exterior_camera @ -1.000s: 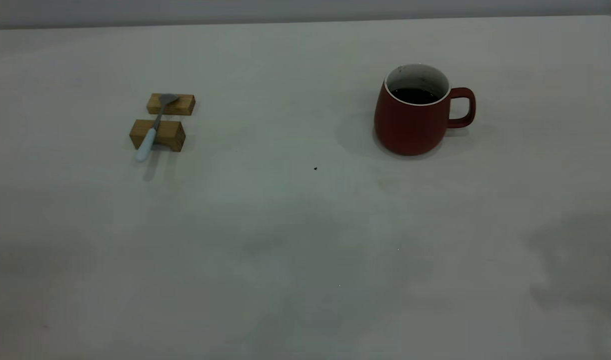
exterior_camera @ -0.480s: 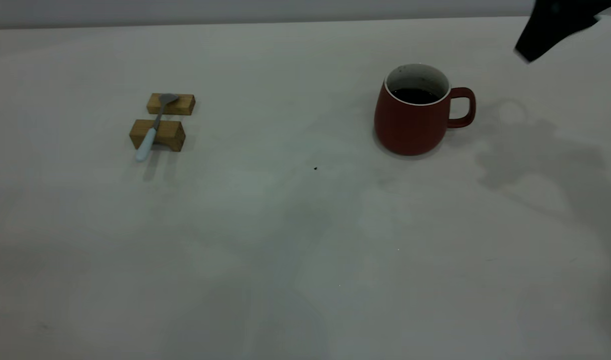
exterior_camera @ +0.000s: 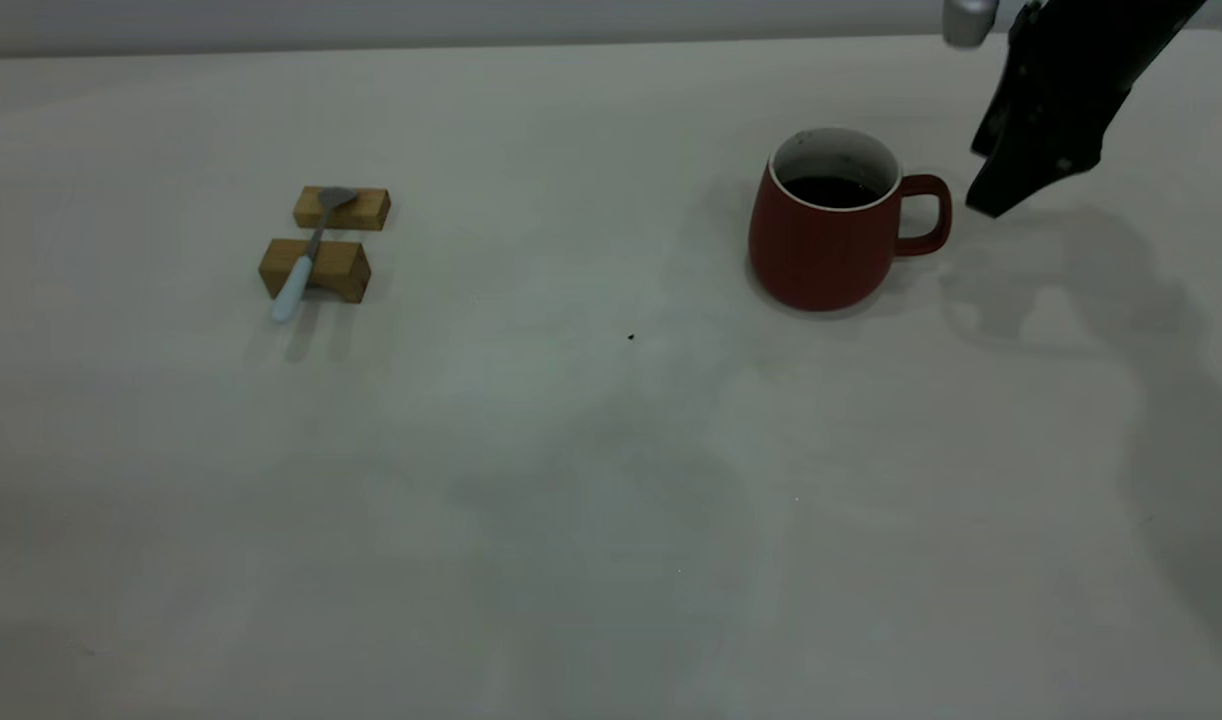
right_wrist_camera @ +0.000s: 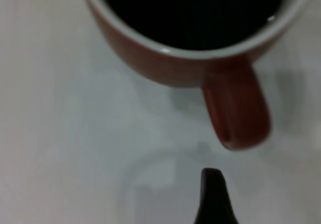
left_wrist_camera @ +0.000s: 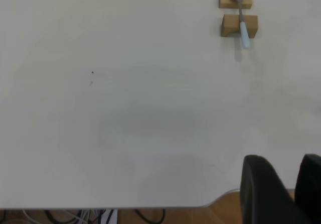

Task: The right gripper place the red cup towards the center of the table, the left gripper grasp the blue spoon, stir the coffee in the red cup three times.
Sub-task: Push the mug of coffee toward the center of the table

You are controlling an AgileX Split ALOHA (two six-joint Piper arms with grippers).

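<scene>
Red cup [exterior_camera: 823,240] sitting on table [exterior_camera: 571,480] right of centre, coffee [exterior_camera: 828,190] inside. Right gripper [exterior_camera: 991,200] hanging just beside handle; its wrist view showing one fingertip only, opening unreadable. Left wrist view alone showing left gripper [left_wrist_camera: 281,184], fingers parted, and blue spoon [left_wrist_camera: 242,23] lying across wooden blocks [left_wrist_camera: 238,14].

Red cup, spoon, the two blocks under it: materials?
Red cup: likely glazed ceramic; matte dark red outside, white inside, thin white rim. Blue spoon: grey neck and bowl look like metal; pale blue handle is plastic or ceramic, can't tell which. Blocks: tan with faint grain, probably unfinished wood.
</scene>
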